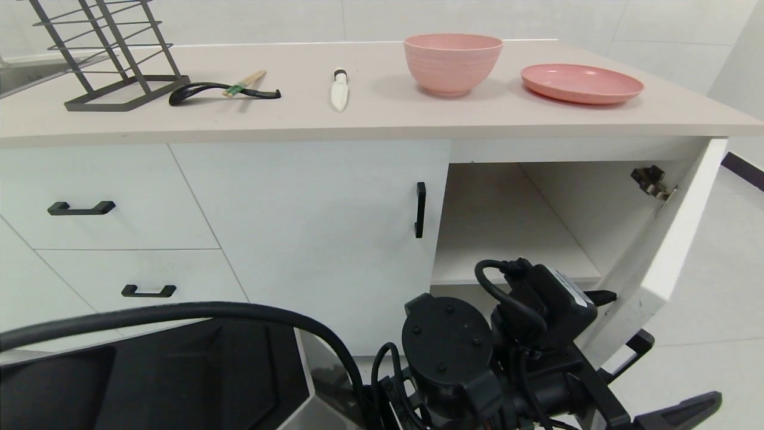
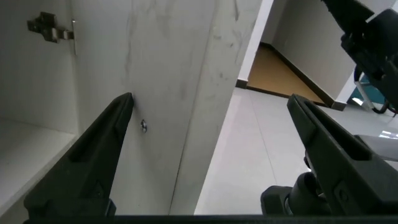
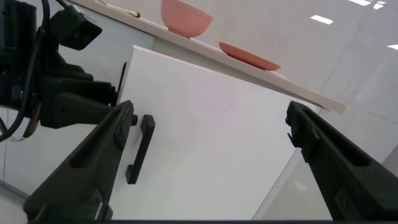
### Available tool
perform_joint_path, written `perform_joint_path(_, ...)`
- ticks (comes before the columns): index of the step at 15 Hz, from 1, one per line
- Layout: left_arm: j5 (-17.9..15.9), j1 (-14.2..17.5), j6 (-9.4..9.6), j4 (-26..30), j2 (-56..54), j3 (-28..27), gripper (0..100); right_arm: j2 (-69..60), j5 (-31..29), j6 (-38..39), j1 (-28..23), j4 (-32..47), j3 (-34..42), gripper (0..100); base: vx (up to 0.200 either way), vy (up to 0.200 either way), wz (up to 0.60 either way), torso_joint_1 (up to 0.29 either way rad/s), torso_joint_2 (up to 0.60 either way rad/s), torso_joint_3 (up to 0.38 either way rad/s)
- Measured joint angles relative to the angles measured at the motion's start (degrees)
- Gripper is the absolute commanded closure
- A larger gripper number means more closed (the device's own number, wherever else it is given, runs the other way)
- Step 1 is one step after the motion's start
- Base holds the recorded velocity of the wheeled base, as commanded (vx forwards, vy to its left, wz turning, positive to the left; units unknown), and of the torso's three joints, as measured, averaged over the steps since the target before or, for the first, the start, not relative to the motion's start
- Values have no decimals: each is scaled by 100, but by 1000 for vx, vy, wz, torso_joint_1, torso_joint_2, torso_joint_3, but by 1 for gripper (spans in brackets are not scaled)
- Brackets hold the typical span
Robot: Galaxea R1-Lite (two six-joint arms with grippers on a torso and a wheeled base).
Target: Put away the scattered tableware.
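My left fingers (image 2: 99, 149) and right fingers (image 3: 93, 155) both open, empty — I'd clear the white cabinet door (image 1: 662, 251), then grab the round pink bowl (image 1: 452, 63).

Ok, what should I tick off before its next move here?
1. The cabinet door stands open: ok.
2. The left gripper open, holding nothing: ok.
3. The right gripper open, holding nothing: ok.
4. The pink bowl upright on the counter, apart from the pink plate: ok.
5. Tableware put away: not ok; knife, ladle and chopsticks also lie on the counter.
6. The left gripper clear of the door edge: cannot tell.
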Motion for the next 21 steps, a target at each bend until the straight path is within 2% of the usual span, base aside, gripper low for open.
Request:
perform_joint_path(13,0,-332,2,-90,323,-254,0,0,2,-2,2,-961,0,0,0,0,0,0,0,0)
perform_joint_path(21,-16,-741,-9,-35,1064,-1340,0,4,5,-44,0,-1631,0,0,0,0,0,0,0,0)
